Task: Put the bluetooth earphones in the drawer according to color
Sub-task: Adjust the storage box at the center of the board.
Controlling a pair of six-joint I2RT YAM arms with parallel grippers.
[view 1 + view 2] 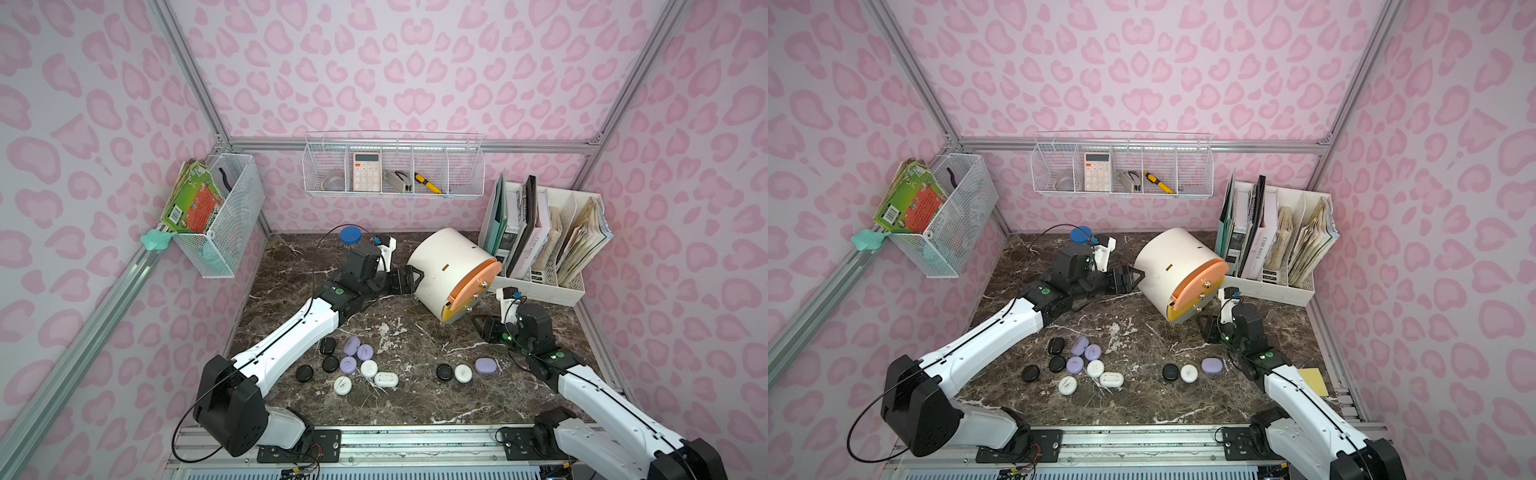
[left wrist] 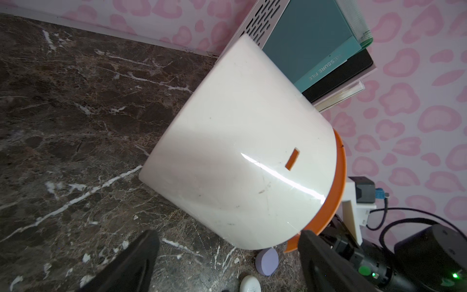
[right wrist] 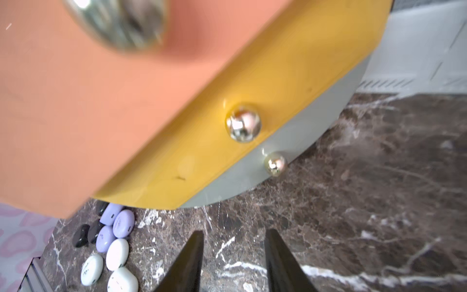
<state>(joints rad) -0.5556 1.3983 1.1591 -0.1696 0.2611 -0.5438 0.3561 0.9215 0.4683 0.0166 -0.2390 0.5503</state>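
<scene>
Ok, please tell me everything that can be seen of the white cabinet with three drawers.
The drawer cabinet is glossy white plastic by its look, with a rounded top and a small orange slot. Its front has three stacked drawers, peach, yellow and grey, each with a metal knob; the peach one seems slightly pulled out. It stands askew on the marble table, beside the file rack. The left gripper, jaws wide, is at its back; the right gripper, jaws apart, faces its front, not touching.
</scene>
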